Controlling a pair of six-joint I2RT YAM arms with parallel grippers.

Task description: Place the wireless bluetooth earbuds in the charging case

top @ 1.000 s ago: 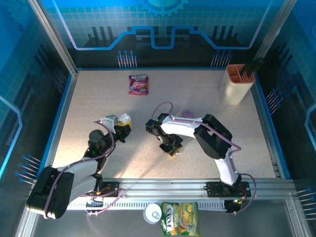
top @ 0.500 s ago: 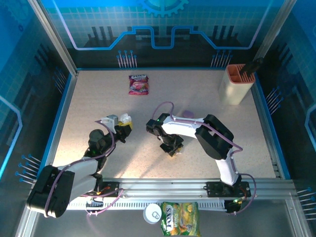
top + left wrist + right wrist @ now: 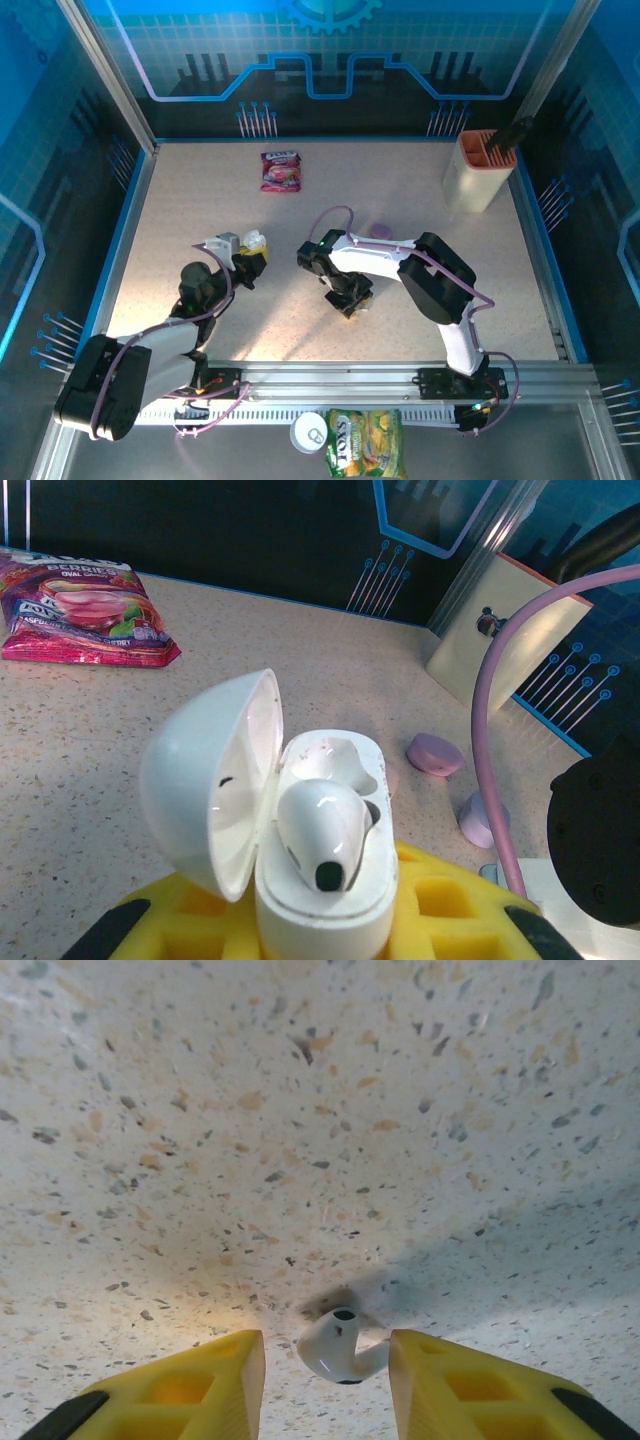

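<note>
Jaws: R gripper (image 3: 322,1365) straddles earbud (image 3: 332,1342), L gripper (image 3: 251,262) clamps charging case (image 3: 325,880).

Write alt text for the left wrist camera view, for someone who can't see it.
A white charging case sits gripped by the left claw, its lid flipped open to the left, with one white earbud seated inside. Behind it on the speckled table lie a pink snack packet at far left and a pink pebble-shaped case at right.

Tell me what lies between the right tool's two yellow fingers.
One white earbud lies on the speckled table between the right tool's fingers; the right wrist view shows it.
</note>
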